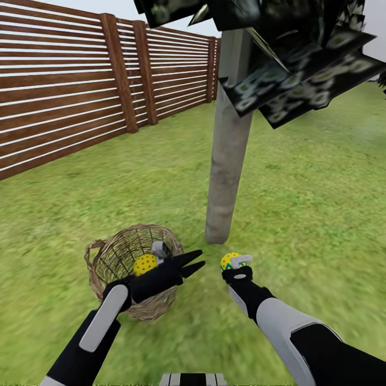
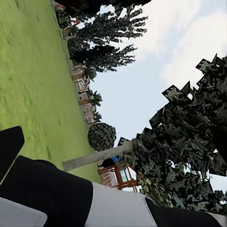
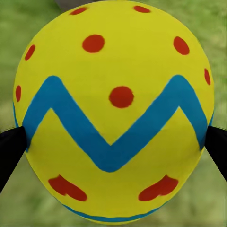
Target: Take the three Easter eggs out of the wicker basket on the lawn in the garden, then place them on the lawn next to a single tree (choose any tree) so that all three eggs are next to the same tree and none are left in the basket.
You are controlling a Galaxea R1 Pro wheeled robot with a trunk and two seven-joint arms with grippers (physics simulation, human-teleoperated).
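Observation:
The wicker basket (image 1: 115, 257) stands on the lawn (image 1: 300, 193) just left of the tree (image 1: 228, 161). One yellow Easter egg (image 1: 145, 264) lies inside it. My left gripper (image 1: 194, 261) hangs over the basket's right rim, open, with nothing between its fingers. My right gripper (image 1: 236, 264) is shut on a second Easter egg (image 1: 230, 260), low over the grass close in front of the trunk's foot. In the right wrist view this egg (image 3: 113, 94) shows its blue zigzag and red dots, with a black fingertip (image 3: 9, 151) pressed on each side.
A brown slat fence (image 1: 64, 96) runs along the left and back. The tree's dark canopy (image 1: 289, 64) hangs low overhead. The left wrist view looks across the lawn (image 2: 28, 71) to the tree trunk (image 2: 94, 157), a ball-shaped bush (image 2: 101, 136) and a wooden playset (image 2: 118, 175).

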